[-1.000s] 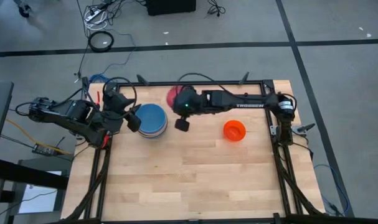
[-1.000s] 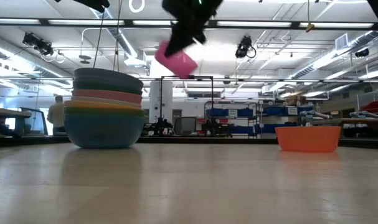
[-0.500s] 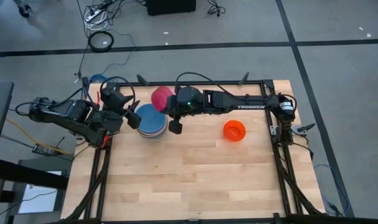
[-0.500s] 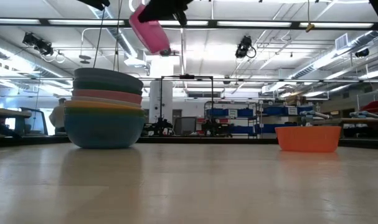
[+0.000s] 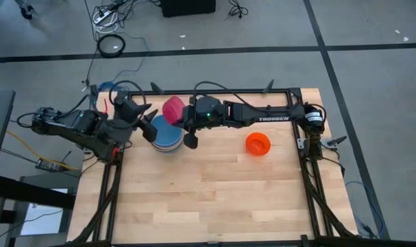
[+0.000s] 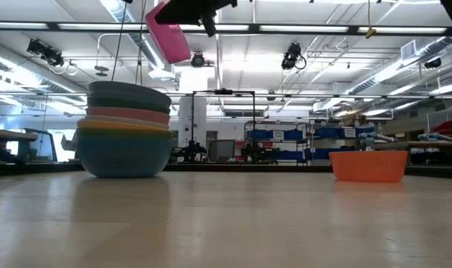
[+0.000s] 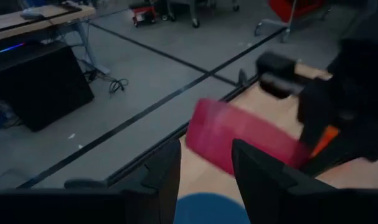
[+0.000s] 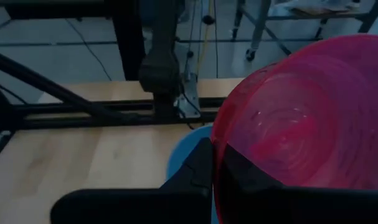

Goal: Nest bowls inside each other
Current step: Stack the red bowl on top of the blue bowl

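My right hand (image 5: 182,122) clamped on magenta bowl's (image 5: 173,109) rim, tilted above stack (image 5: 168,133) for nesting; left hand (image 5: 145,122) apart, idle beside.

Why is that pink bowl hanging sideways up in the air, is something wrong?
Nothing is broken or spilled. The magenta bowl is tilted on edge because the right gripper holds it by the rim above the stack of bowls. The orange bowl sits alone, upright. The left gripper waits open beside the stack.
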Tool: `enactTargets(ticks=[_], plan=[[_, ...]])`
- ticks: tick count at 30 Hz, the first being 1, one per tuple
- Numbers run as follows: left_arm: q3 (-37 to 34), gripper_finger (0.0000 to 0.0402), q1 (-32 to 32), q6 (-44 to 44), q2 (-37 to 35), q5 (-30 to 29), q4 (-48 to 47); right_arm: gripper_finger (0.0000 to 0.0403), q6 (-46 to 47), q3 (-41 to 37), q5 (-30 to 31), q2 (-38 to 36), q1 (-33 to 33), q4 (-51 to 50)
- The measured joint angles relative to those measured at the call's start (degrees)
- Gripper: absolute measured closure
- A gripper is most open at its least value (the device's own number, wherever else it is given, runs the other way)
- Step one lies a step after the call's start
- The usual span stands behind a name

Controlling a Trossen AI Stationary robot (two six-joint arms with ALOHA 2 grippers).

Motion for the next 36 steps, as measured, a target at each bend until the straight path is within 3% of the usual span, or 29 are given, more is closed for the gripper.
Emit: enactTargets(ticks=[14,22,36], plan=[[0.0,0.0249,0.0,5.57,0.0,0.54,6.46,0.0403,0.55,-4.94,-1.9,0.21,-0.15,8.91],[0.0,0.0249,-0.01,5.81,0.0,0.73,7.2,0.0403,3.09,-4.37,-5.27,7.06,-0.13,14.32],[0.02,0.0249,-0.02,5.94,0.0,1.38,6.66,0.0385,2.01,-4.36,-6.62,9.31,-0.15,10.86]])
